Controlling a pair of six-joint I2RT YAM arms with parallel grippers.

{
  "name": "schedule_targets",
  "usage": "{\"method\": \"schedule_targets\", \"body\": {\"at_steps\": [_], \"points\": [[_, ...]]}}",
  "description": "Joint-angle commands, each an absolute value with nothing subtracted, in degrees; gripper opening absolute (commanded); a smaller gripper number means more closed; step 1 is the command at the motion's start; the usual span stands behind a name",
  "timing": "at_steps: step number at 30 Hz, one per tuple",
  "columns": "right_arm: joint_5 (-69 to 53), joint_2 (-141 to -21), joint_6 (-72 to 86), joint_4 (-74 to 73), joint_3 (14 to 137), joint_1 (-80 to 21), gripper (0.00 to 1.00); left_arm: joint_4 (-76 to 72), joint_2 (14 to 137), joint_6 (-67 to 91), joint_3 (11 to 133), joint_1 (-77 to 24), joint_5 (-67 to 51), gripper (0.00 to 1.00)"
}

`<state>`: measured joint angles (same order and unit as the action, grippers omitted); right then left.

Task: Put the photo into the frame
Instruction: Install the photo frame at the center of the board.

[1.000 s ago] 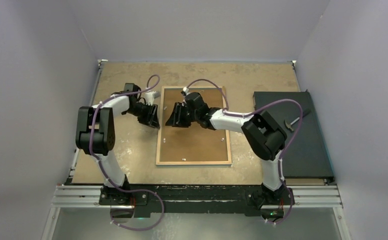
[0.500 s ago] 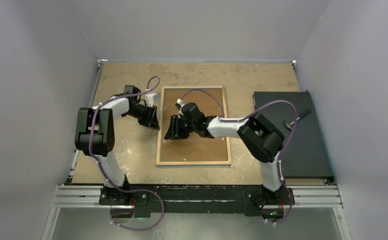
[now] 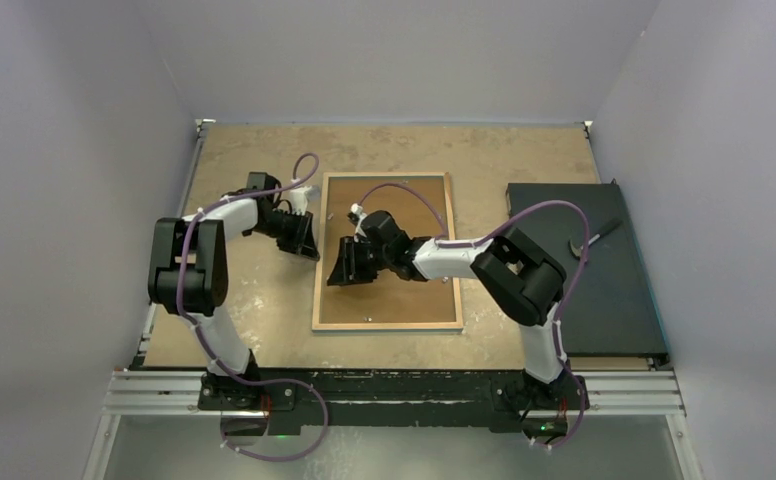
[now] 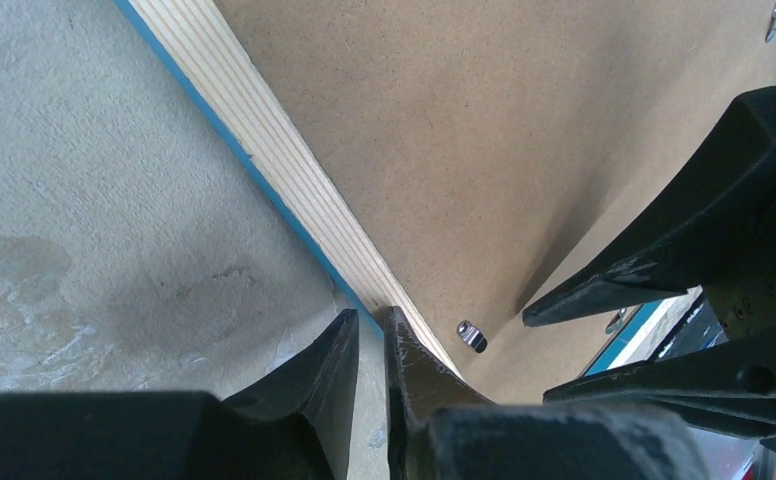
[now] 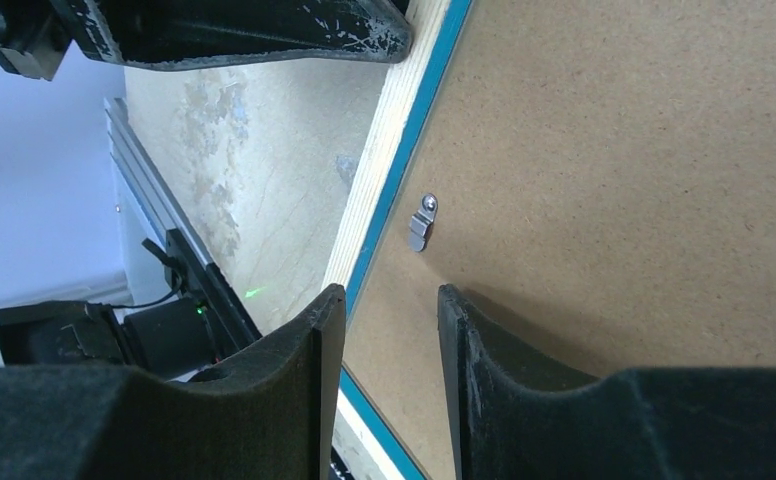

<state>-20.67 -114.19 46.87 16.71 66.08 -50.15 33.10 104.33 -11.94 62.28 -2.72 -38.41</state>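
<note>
Two claws meet across one long rim of the frame point(image 4: 264, 150), which lies back-up on the desk point(image 4: 84, 200). Your left claw point(image 4: 371, 318): fingers a thin slit apart, tips at that rim; grasping or not, cannot tell. Your right claw point(image 5: 392, 297): released, just inside the rim's blue strip, backing board point(image 5: 614, 150) beneath, metal clip point(image 5: 421, 225) just ahead.

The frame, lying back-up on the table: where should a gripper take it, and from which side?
Its left long rim, from the outer side, probably. The frame lies flat with the backing board filling its back, so only the wooden rim offers an edge to pinch. The left gripper sits right there.
</note>
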Motion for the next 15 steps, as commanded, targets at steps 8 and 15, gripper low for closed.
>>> {"method": "schedule_targets", "body": {"at_steps": [8,15], "points": [[-22.23,-117.08,47.45,20.43,66.45,-51.23,0.40,31.83,104.44,-12.47,59.14,-3.85,-35.60,0.10],[-21.36,-117.98,48.14,21.32,66.68,-51.31,0.38,31.81,104.34,-12.52,58.81,-3.84,-35.90,0.07]]}}
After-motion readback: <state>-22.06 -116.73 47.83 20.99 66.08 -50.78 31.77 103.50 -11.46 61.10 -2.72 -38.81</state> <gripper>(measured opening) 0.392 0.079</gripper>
